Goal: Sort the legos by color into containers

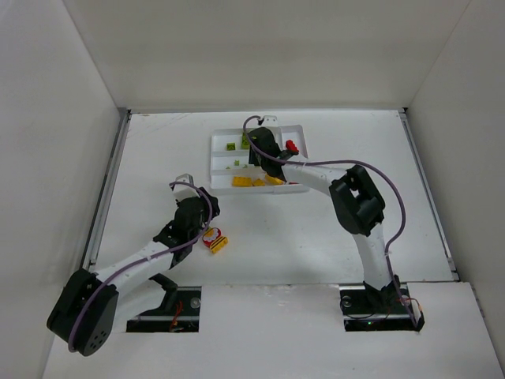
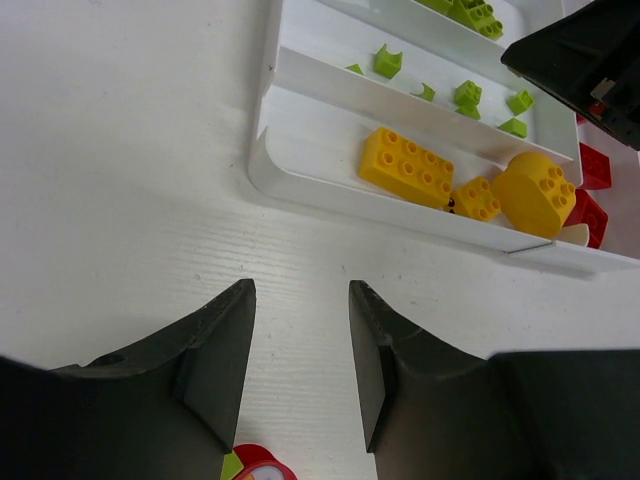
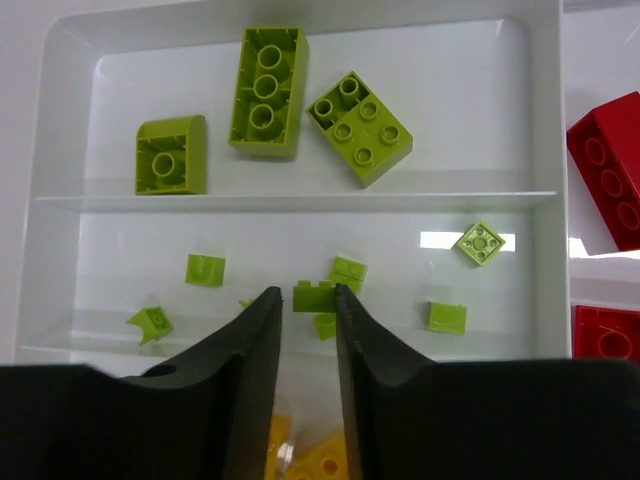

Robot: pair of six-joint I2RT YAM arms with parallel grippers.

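Currently, your right gripper (image 3: 308, 300) hangs over the white tray (image 2: 320, 140), above the middle slot where the small green bits (image 3: 204, 270) lie scattered. Its jaws stand very narrow, and one tiny green piece (image 3: 313, 297) sits right at the fingertips. You cannot tell from these views whether the jaws pinch it or it simply lies on the slot floor.

Beyond that slot, the far one holds three larger green bricks (image 3: 265, 90). On the near side, the slot closest to the arms carries the yellow bricks (image 2: 405, 167), among them a rounded one (image 2: 540, 193). Red bricks (image 3: 610, 170) lie in the crosswise slot at the tray's right end.

Your left gripper (image 2: 300, 300) sits low over the bare table (image 2: 130, 150), just off the tray's near left corner. Its jaws are parted a moderate way with nothing between them; only table surface shows in the gap. Just beside it on the table lies a mixed clump (image 1: 215, 242) of red and yellow, with a sliver of green showing at the lower edge of the left wrist view. That clump is outside the tray and not in either grip.
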